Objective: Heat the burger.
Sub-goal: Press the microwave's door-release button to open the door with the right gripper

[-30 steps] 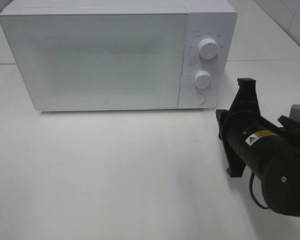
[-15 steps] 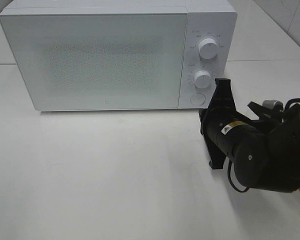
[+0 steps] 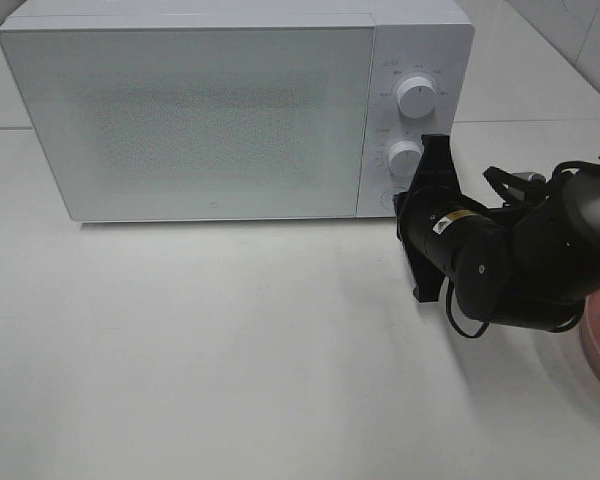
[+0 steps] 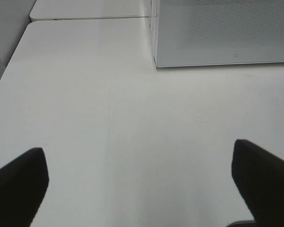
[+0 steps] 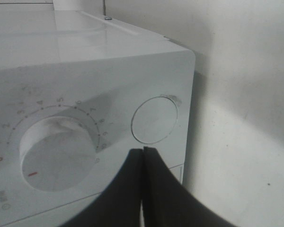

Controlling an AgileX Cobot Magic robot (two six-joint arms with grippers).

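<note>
White counter (image 3: 180,350), shut microwave (image 3: 180,110): with right claw (image 5: 142,150) pinched closed, empty, round button (image 5: 155,120) just ahead, press squarely at centre; left claw (image 4: 139,175) gaping, burger nowhere in view.

The microwave (image 3: 238,110) looks like smooth white plastic, its door (image 3: 185,120) finely speckled; the table (image 3: 200,350) is matt white; the arm casing (image 3: 515,268) is glossy black, perhaps plastic.
</note>
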